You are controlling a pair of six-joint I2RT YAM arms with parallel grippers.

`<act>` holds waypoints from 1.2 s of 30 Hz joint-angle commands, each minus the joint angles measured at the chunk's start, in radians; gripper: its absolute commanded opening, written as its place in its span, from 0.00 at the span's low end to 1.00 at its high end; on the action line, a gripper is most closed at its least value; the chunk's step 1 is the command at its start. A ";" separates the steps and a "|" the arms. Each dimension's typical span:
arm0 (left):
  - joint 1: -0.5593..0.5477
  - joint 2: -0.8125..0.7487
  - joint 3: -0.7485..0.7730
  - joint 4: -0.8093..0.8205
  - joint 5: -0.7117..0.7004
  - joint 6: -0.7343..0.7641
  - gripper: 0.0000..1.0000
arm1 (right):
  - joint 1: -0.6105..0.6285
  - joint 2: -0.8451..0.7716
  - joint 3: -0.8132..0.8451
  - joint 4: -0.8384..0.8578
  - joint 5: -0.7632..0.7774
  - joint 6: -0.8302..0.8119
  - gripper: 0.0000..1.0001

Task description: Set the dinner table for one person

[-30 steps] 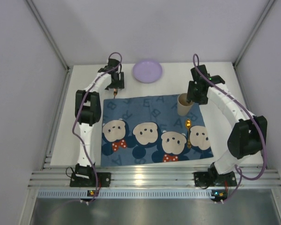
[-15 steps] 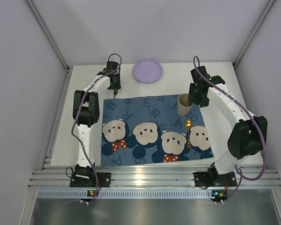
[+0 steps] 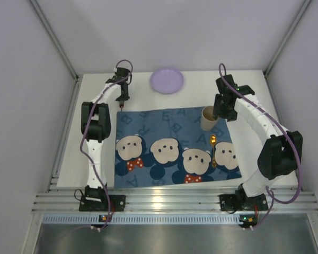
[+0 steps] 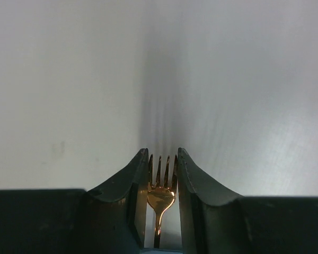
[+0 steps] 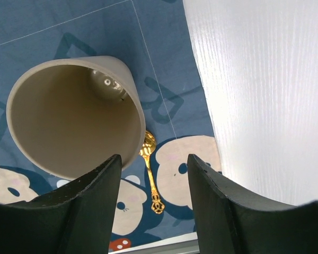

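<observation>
Both jaws of the left hand (image 4: 162, 154) clamp the gold fork (image 4: 161, 197), best laid flat on the left side of the mat (image 3: 148, 119). The right hand (image 5: 153, 157) gapes beside the cup (image 5: 69, 116).

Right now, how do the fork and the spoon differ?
The fork is clamped in the left gripper, past the far edge of the mat; the spoon lies free on the mat, beside the cup. The fork ends in tines; the spoon ends in a rounded bowl. Only the fork's head and neck show, while the spoon shows whole. Both are gold-coloured.
</observation>
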 commanded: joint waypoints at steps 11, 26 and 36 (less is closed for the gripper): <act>0.042 -0.225 0.017 0.107 -0.428 0.151 0.00 | 0.006 0.018 0.107 -0.027 0.033 -0.029 0.54; -0.062 -0.708 -0.600 -0.148 0.137 -0.283 0.00 | 0.013 0.234 0.673 -0.036 -0.047 -0.031 0.75; -0.159 -0.772 -0.791 -0.126 0.164 -0.353 0.00 | 0.026 0.609 0.925 0.171 -0.377 -0.014 0.76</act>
